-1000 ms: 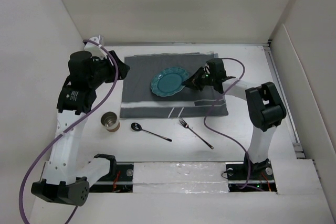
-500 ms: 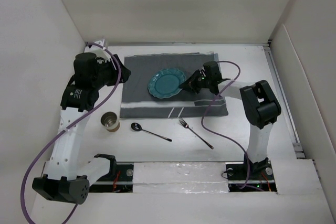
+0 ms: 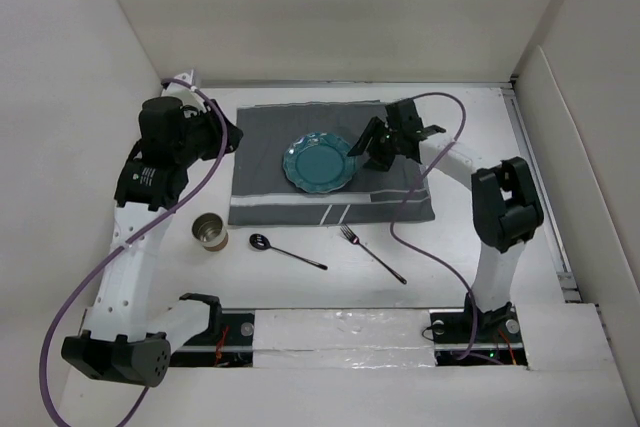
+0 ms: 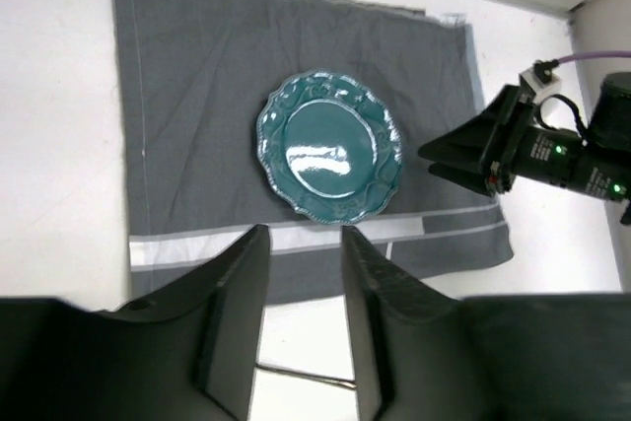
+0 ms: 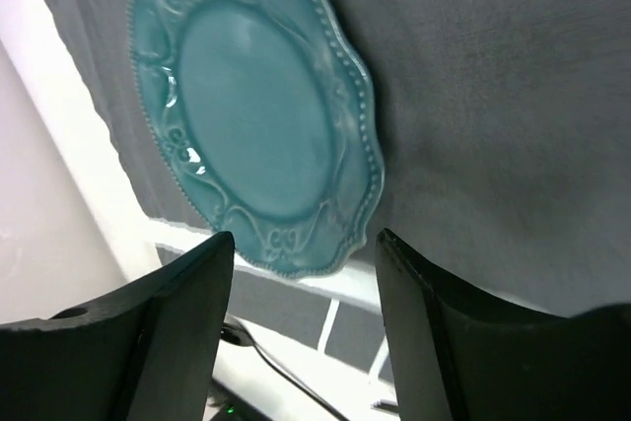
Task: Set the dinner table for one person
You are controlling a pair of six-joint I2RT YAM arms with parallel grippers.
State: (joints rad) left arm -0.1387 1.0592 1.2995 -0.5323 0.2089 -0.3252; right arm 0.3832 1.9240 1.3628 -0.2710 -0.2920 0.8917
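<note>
In the left wrist view the fingers [image 4: 227, 322] of the left pincer [image 4: 304, 239] are cut off by the bottom edge, and they hide the near strip of the mat [image 4: 246, 56]. Between them a thin dark line [image 4: 296, 374] lies on the bench [image 4: 59, 194], but too little of it shows to say what it is. The right arm [image 4: 582, 155] is cut by the right edge there. In the right wrist view the fingers [image 5: 168, 332] of the right pincer [image 5: 304, 242] are blurred and cut off below. The mat goes past the top and right edges, and the far rim of the plate [image 5: 256, 115] meets the top edge. From above, the cup [image 3: 209, 232] is too small to see inside.
</note>
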